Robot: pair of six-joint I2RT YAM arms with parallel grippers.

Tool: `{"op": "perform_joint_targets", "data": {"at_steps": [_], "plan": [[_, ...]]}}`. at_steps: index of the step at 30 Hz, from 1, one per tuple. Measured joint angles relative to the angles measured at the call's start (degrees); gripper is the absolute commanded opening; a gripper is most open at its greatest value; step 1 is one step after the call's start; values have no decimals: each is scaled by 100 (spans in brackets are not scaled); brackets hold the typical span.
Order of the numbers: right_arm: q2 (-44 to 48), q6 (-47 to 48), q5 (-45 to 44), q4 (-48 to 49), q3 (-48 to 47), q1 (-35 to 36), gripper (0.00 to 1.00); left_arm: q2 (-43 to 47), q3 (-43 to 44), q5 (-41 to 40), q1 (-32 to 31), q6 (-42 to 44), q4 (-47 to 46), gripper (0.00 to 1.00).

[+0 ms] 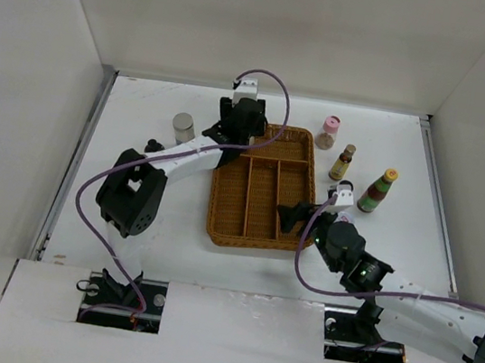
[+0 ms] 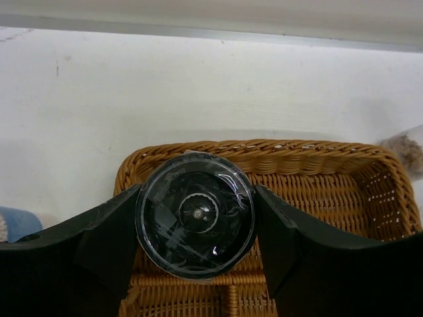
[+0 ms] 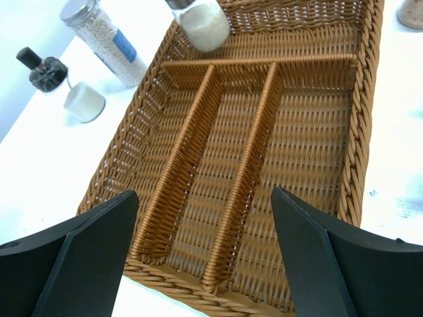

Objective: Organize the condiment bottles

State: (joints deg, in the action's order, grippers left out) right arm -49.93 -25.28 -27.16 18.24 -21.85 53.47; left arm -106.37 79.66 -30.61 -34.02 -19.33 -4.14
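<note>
The left gripper (image 2: 195, 218) has its fingers (image 2: 99, 238) pinched on either side of a black-capped bottle (image 2: 195, 198), seen cap-up from the wrist, its lower part full of white grains. That bottle hangs over the far-left corner of the wicker tray (image 1: 222, 224), at the cross compartment; whether its base touches the weave I cannot tell. The right gripper (image 3: 203, 195) hovers over the tray's near end with its fingers (image 3: 92, 251) spread wide and nothing between them, the three long compartments lying bare below. The tray sits about midway across the tabletop (image 1: 146, 94). Just left of its far-left corner stands a grey-capped jar (image 1: 183, 127), and beside that, nearer the left edge, a small black-topped bottle (image 3: 45, 69). Toward the far-right corner, apart from the tray's right side, stand a pink-capped bottle (image 1: 327, 132), a brown bottle (image 1: 343, 162) and a yellow-capped bottle (image 1: 376, 190) in a slanting row.
</note>
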Motion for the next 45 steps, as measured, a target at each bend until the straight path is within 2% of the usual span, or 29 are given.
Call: {"op": "perform_joint_targets", "data": {"at_steps": [2, 4, 6, 8, 10, 12, 16, 20, 24, 29, 35, 38, 40, 42, 45], "plan": [[0, 0, -37, -2, 24, -24, 88, -151, -11, 7, 0, 20, -83, 40], [4, 0, -111, -4, 26, -24, 88, -278, -48, 26, 0, 39, -157, 47], [35, 0, -212, -22, 26, -26, 89, -358, -133, 44, 4, 59, -195, 62], [144, 0, -415, -136, 24, -26, 93, -374, -179, 28, 0, 103, -350, 83], [339, -13, -765, -422, 0, -44, 98, -372, -210, 24, -9, 118, -496, 95], [538, -31, -1239, -828, -81, -68, 100, -345, -308, 13, -37, 116, -638, 100], [841, -245, -2131, -1770, -297, -164, 100, 44, -857, -59, -153, 118, -802, 100], [713, -588, -2511, -2649, -476, -660, 100, 1073, -1563, -184, -448, 116, -1080, 100], [170, -828, -2439, -3161, -546, -1394, 100, 2492, -2269, -354, -863, 81, -1746, 100], [-313, -901, -1945, -3198, -546, -1862, 97, 3799, -3351, -485, -1338, -138, -2514, 100], [-804, -944, -1388, -3040, -549, -2055, 81, 4262, -4885, -503, -1519, -577, -2490, 100], [-968, -955, -1150, -2911, -560, -2155, 65, 4448, -5370, -498, -1543, -732, -2343, 100], [-1051, -940, -1123, -2863, -614, -2197, 47, 4621, -5541, -494, -1552, -807, -2299, 100], [-1084, -935, -1080, -2846, -636, -2205, 42, 4846, -5639, -494, -1554, -848, -2308, 99], [-850, -918, -1196, -3042, -645, -2041, 42, 5141, -5753, -496, -1550, -881, -2439, 99]]}}
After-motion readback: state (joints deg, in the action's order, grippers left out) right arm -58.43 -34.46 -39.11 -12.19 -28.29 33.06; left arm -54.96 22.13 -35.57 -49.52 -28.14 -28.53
